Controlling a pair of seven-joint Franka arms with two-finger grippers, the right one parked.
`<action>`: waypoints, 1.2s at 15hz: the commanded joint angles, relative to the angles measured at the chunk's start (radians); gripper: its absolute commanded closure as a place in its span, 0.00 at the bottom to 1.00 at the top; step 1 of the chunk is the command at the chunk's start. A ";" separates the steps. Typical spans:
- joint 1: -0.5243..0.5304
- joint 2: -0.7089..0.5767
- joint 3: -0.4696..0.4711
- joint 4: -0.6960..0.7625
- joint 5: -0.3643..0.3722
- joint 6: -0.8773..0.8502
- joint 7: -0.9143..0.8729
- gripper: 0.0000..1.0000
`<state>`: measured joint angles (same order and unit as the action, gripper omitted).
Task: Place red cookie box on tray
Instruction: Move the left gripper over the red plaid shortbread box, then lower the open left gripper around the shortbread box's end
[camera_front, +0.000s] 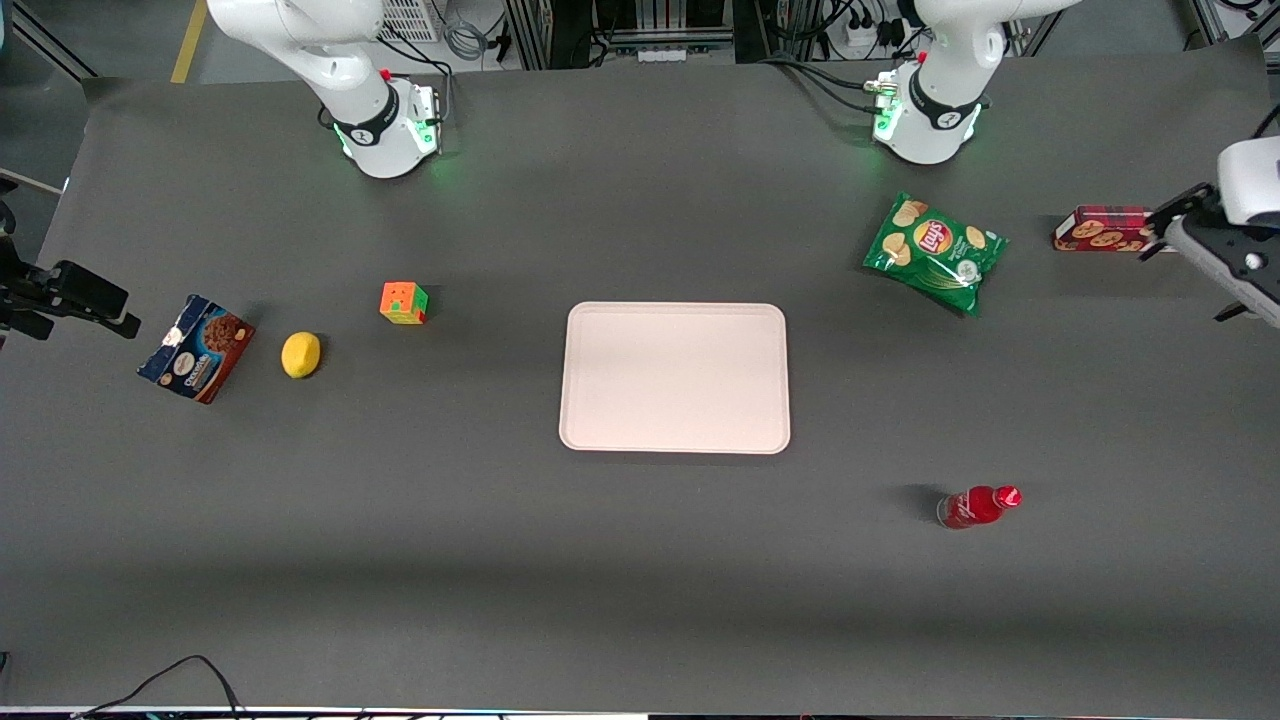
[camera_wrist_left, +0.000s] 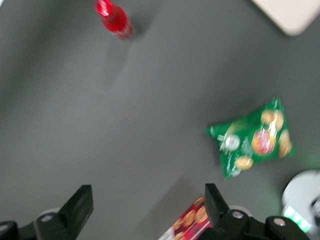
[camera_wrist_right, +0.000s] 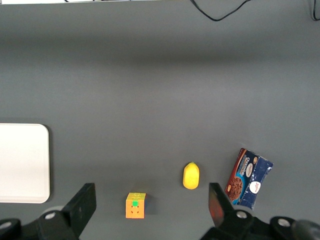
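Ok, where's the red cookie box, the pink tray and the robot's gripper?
red cookie box (camera_front: 1100, 229): front view, on its side face printed with cookie pictures.
tray (camera_front: 674, 378): front view, on its bare flat middle.
gripper (camera_wrist_left: 147, 206): left wrist view, midway between its open fingertips, beside the box at the working arm's end.

The gripper, its fingers spread apart, hangs over the working arm's end of a wide table covered with a dark grey matte sheet. Farther from the front camera than the gripper, past the table's edge, stand metal frames with hanging cables. Toward the parked arm's end, the grey floor carries a yellow stripe. Nearer to the camera than the gripper, a black cable loops at the table's edge.
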<state>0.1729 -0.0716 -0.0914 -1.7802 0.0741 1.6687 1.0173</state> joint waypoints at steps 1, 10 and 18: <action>0.095 -0.121 0.019 -0.247 0.018 0.174 0.384 0.00; 0.125 -0.192 0.307 -0.662 0.056 0.476 0.934 0.02; 0.184 -0.192 0.512 -0.860 0.059 0.742 1.248 0.02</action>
<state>0.3153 -0.2184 0.4090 -2.5838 0.1220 2.3586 2.1715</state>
